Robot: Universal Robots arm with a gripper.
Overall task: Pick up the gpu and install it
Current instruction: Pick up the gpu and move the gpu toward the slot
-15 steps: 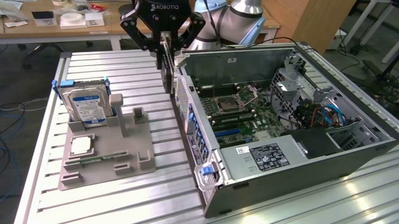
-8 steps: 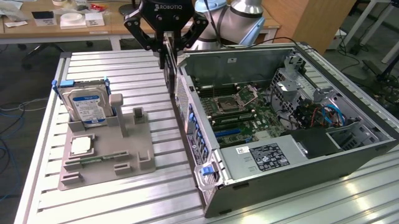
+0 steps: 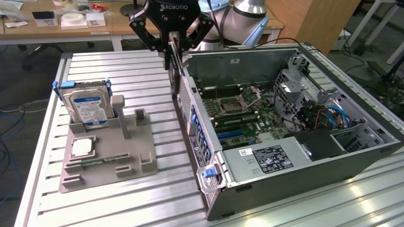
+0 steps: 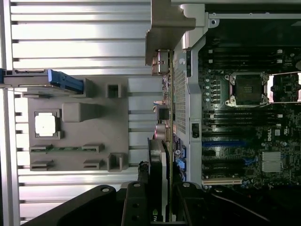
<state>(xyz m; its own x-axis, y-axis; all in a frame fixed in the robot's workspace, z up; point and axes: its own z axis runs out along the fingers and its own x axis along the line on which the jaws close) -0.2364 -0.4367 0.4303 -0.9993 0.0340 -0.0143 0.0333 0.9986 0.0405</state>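
The gpu [image 3: 175, 66] hangs edge-on as a thin dark card under my gripper [image 3: 171, 47], which is shut on it. It sits just above the rear wall of the open computer case [image 3: 353, 156], at the edge facing the table. In the wrist view the card [image 4: 157, 160] runs out from between the black fingers [image 4: 136, 202] of the gripper [image 4: 160, 202]. Its silver-grey bracket [image 4: 167, 28] is at the far end. The card lies along the case wall, beside the motherboard [image 4: 244, 117] and its slots [image 4: 223, 142].
A grey fixture [image 3: 136, 142] lies on the slatted table at the exterior view's left. It carries an upright hard drive [image 3: 88, 106] and a square processor chip [image 3: 83, 147]. Cables and a drive cage [image 3: 315, 104] fill the case's far side. Desks stand behind.
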